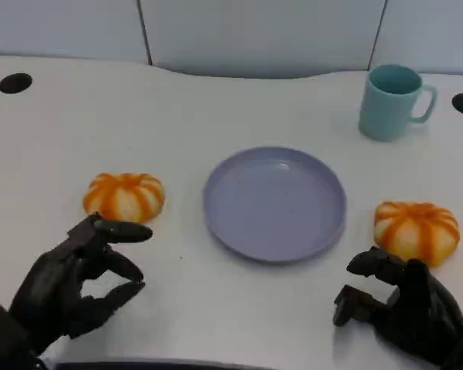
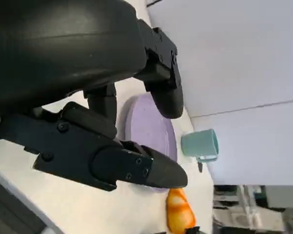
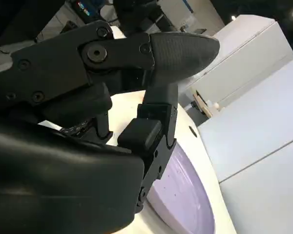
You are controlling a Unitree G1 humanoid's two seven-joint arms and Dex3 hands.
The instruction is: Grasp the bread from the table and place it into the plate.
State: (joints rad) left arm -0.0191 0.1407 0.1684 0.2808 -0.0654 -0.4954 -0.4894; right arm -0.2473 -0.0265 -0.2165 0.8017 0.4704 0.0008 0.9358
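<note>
Fingers [image 1: 119, 231] of the left hand [image 1: 73, 281] are spread apart above the white counter [image 1: 201, 116] at the lower left of the head view, holding nothing. Just beyond their tips lies an orange-and-white striped bread [image 1: 124, 196], close to them but not touching. To its right, at the middle of the counter, sits the lavender plate [image 1: 275, 203], with nothing on it. Farther back and to the right stands a teal mug [image 1: 393, 101], upright, its handle turned right. A second striped bread [image 1: 417, 230] lies just right of the plate. Right in front of it the right hand [image 1: 405, 308] hovers, its fingers [image 1: 370, 264] loosely curled and apart, gripping nothing.
</note>
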